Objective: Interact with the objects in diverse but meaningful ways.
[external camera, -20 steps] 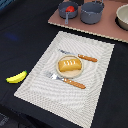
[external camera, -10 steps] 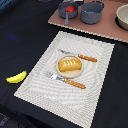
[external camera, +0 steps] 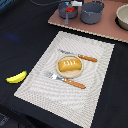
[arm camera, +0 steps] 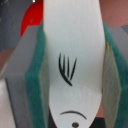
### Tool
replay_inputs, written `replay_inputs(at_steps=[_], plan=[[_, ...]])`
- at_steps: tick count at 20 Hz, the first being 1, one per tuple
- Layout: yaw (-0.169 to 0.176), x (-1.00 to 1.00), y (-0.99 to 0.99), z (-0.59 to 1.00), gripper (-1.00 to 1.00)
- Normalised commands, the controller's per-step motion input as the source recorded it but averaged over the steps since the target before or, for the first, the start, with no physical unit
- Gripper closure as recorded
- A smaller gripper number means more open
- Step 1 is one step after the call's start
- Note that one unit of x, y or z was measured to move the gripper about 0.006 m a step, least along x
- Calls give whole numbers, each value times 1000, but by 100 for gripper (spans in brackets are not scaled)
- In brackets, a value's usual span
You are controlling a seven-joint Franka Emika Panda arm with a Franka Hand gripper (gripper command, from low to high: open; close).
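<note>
Tool (arm camera: 74,70) clamped on white piece (arm camera: 72,45) bearing black strokes, no legible writing.

No readable text anywhere (only black drawn strokes on the white piece (arm camera: 72,65)).

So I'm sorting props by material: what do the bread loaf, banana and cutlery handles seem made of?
Bread loaf: likely moulded plastic, smooth golden-orange with scored ridges. Banana: probably plastic too, uniform bright yellow, no blemishes. Cutlery handles: look like wood, warm orange-brown, though the picture is too coarse to show grain.
</note>
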Motion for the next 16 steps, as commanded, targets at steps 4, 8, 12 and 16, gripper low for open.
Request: replay_inputs(at_steps=[4,8,12,16], plan=[[-24,-166,-443,194,-100],[2,-256,-116,10,-100],[1,-236,-96,-12,-100],[0,-46,-220,0,-100]])
